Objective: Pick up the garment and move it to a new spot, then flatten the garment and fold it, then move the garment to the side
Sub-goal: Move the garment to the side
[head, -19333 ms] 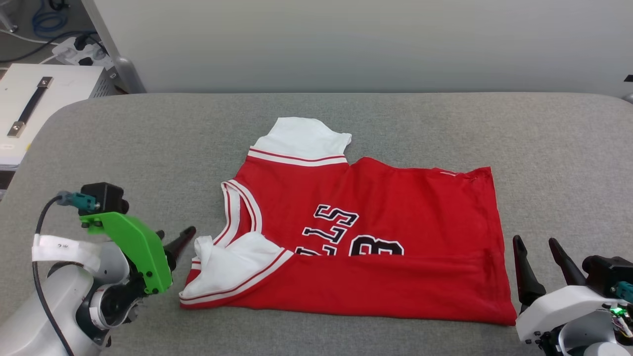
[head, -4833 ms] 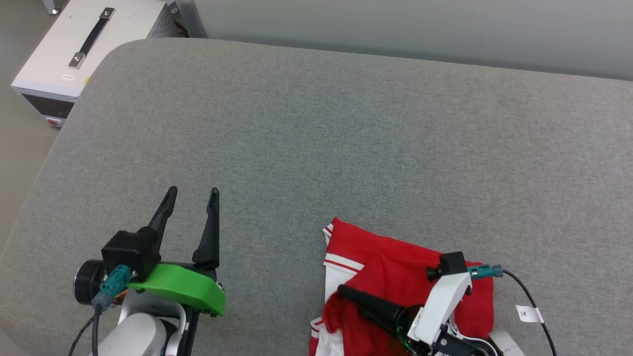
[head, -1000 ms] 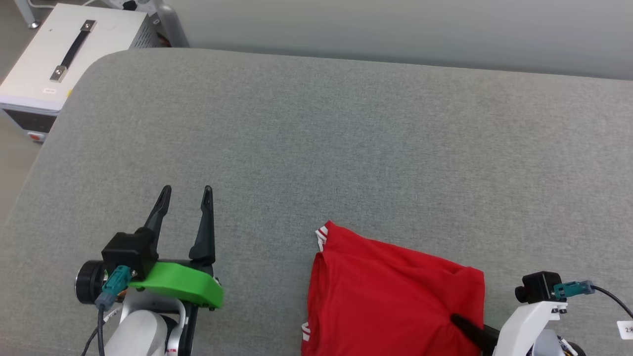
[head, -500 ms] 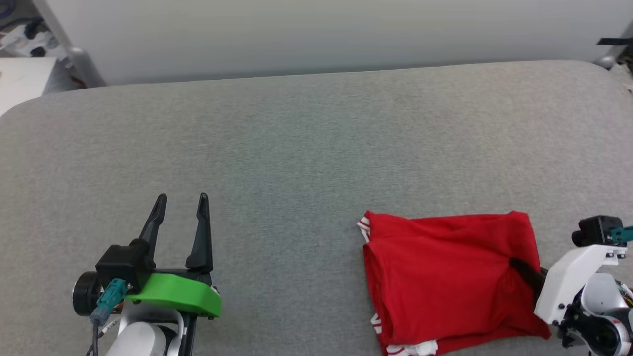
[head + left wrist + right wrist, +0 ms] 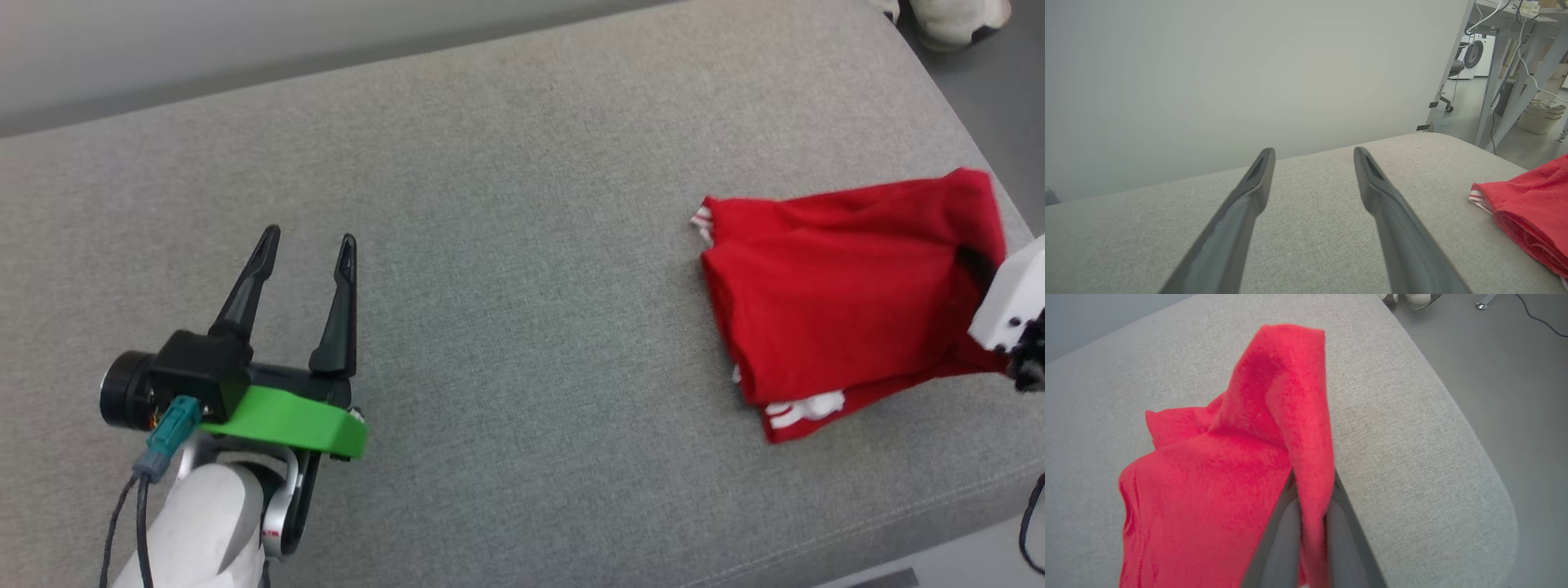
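Note:
The garment (image 5: pixel 841 286) is a folded red bundle with bits of white striped trim showing at its edges, lying near the right end of the grey padded table (image 5: pixel 506 269). My right gripper (image 5: pixel 1312 486) is shut on a raised fold of the garment (image 5: pixel 1220 477); in the head view its white wrist housing (image 5: pixel 1012 298) sits at the garment's right edge and the fingers are hidden by cloth. My left gripper (image 5: pixel 309 241) is open over bare table at the left, well apart from the garment (image 5: pixel 1531 204).
The table's rounded right corner (image 5: pixel 1490 490) and grey floor (image 5: pixel 1515 375) lie just right of the garment. A pale wall (image 5: pixel 1229 73) runs behind the table. Desk legs and a pale basket (image 5: pixel 1541 118) stand beyond the far corner.
The head camera has swung right, so the table's right end now shows. My right gripper has carried the garment further toward that right edge. The left gripper stays open.

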`<state>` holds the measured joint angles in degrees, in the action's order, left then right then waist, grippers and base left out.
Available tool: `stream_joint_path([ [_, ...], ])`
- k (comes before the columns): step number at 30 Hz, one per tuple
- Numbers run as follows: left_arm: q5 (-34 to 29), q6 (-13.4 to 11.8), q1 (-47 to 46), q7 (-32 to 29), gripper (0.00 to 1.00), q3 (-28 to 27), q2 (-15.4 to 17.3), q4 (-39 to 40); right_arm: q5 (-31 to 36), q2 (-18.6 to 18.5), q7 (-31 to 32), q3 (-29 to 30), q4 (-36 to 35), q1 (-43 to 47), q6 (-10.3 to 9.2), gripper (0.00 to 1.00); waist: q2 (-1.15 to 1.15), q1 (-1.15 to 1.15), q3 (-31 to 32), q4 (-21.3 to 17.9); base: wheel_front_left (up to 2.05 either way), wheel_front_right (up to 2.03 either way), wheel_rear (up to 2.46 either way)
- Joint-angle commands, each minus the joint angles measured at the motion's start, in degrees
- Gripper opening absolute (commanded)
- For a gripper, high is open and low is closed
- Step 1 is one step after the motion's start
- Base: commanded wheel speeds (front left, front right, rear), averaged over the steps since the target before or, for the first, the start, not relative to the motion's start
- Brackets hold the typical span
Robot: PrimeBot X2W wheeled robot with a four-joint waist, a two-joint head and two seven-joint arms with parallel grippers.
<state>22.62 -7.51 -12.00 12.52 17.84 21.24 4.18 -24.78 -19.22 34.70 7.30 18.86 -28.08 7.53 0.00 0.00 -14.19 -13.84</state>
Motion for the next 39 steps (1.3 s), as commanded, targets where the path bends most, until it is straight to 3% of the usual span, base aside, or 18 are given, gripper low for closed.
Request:
stream_joint_path([
  [1,-0.9,0.4,-1.9,-0.5,1.00,0.2,0.8,0.7,1.7,-0.7,-0.9,1.3,1.5,-2.9,-0.04,0.00,0.00,0.00,-7.6,-4.0,0.00,0.00,0.00],
  [13,-3.5,2.8,-11.8,-2.4,1.00,1.4,3.0,3.8,13.8,-4.8,-6.2,12.4,10.1,-15.9,-0.04,0.00,0.00,0.00,-17.6,-1.3,0.00,0.00,0.00],
  [26,-4.4,3.4,-16.0,-1.8,1.00,2.5,2.6,4.0,20.3,-6.5,-16.5,15.5,16.8,-19.8,-0.04,0.00,0.00,0.00,-21.9,2.4,0.00,0.00,0.00],
  [27,-4.4,3.5,-16.0,-1.7,1.00,2.6,2.6,3.9,21.0,-6.5,-17.0,16.1,17.5,-19.9,-0.04,0.14,0.00,0.00,-21.8,2.6,0.00,0.00,0.00],
  [28,-4.3,3.5,-16.0,-1.5,1.00,2.7,2.5,3.6,22.0,-6.5,-17.5,16.9,18.3,-20.0,-0.04,1.00,0.00,0.00,-21.6,2.8,0.00,0.00,0.00],
  [36,-3.6,3.2,-14.5,0.1,1.00,3.2,1.2,1.2,28.7,-6.4,-25.1,20.3,19.8,-19.4,-0.04,1.00,0.00,0.00,-17.5,4.1,0.00,0.00,0.00],
  [37,-3.1,2.9,-13.1,0.8,1.00,3.3,0.5,-0.3,30.8,-6.3,-29.4,20.8,19.6,-18.0,-0.04,1.00,0.00,0.00,-14.3,4.9,0.00,0.00,0.00],
  [39,-2.6,2.6,-11.8,1.2,1.00,3.3,-0.1,-1.3,31.5,-6.1,-31.5,20.8,19.7,-16.9,-0.04,1.00,0.00,0.00,-11.7,5.4,0.00,0.00,0.00],
])
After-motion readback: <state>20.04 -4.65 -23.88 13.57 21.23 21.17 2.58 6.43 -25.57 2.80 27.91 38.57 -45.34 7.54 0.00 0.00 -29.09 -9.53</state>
